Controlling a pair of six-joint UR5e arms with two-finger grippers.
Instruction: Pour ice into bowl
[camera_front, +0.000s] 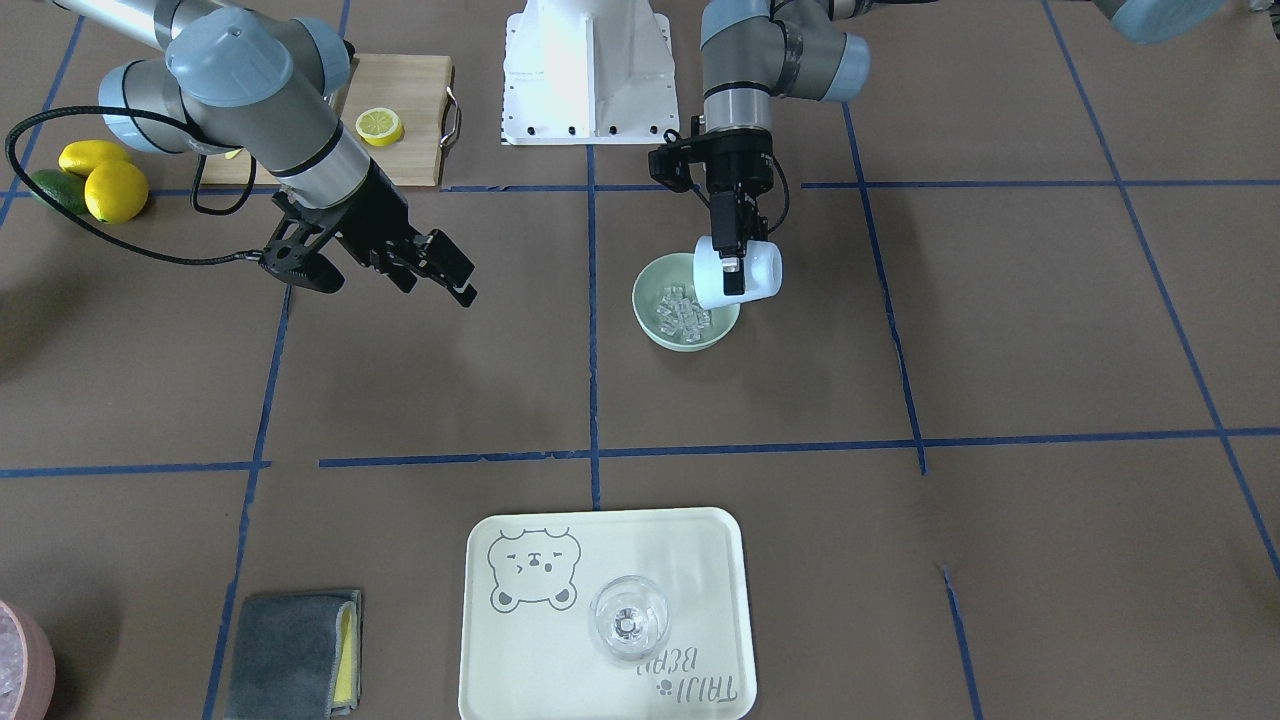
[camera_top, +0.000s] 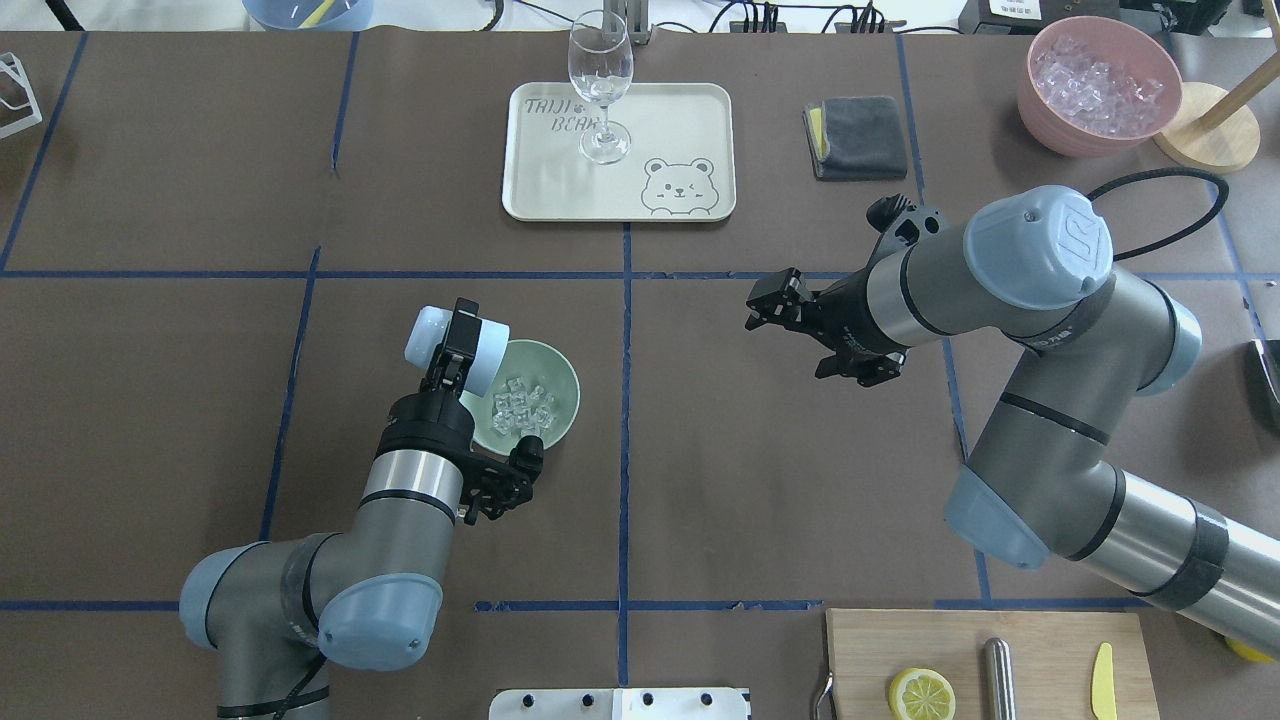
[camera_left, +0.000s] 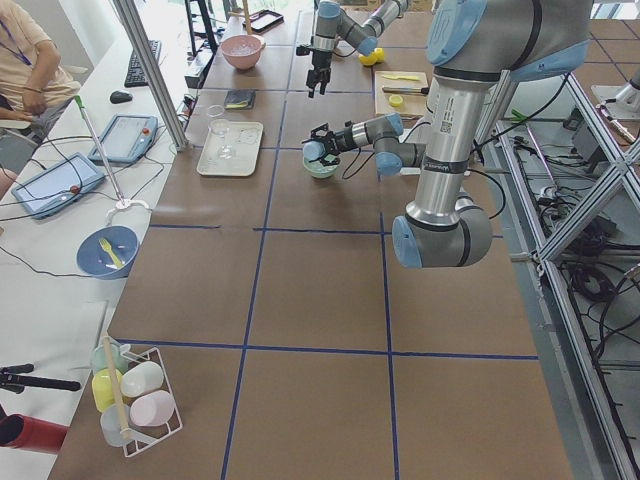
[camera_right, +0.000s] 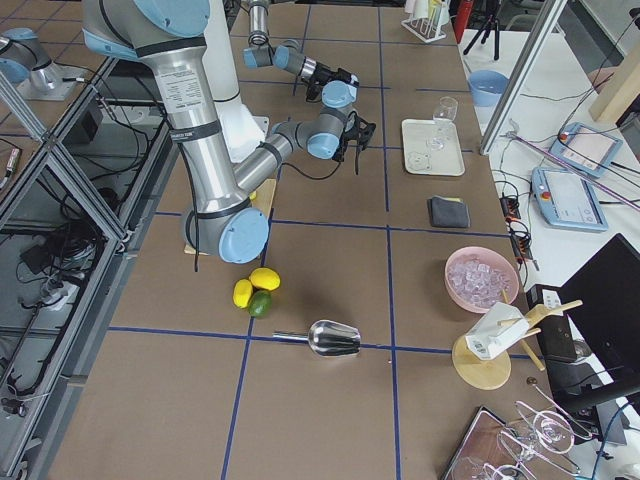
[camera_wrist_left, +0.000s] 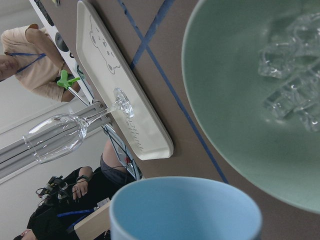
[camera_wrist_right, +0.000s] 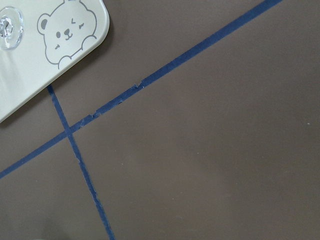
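Note:
The pale mint-green bowl (camera_top: 545, 385) stands left of the table's middle and holds several clear ice cubes (camera_top: 520, 408). It also shows in the front view (camera_front: 652, 300), with the ice (camera_front: 682, 308) in it. My left gripper (camera_top: 452, 352) is shut on a light blue cup (camera_top: 428, 335), tipped on its side with its mouth over the bowl's rim. In the left wrist view the cup's rim (camera_wrist_left: 185, 207) is at the bottom and the bowl (camera_wrist_left: 225, 95) with ice (camera_wrist_left: 287, 80) at the right. My right gripper (camera_top: 772, 305) is open and empty, hovering right of the middle.
A cream bear tray (camera_top: 690, 120) with a wine glass (camera_top: 600, 90) stands at the far side. A grey cloth (camera_top: 858, 135) and a pink bowl of ice (camera_top: 1100, 85) are far right. A cutting board (camera_top: 1040, 660) with a lemon half (camera_top: 921, 693) is near right.

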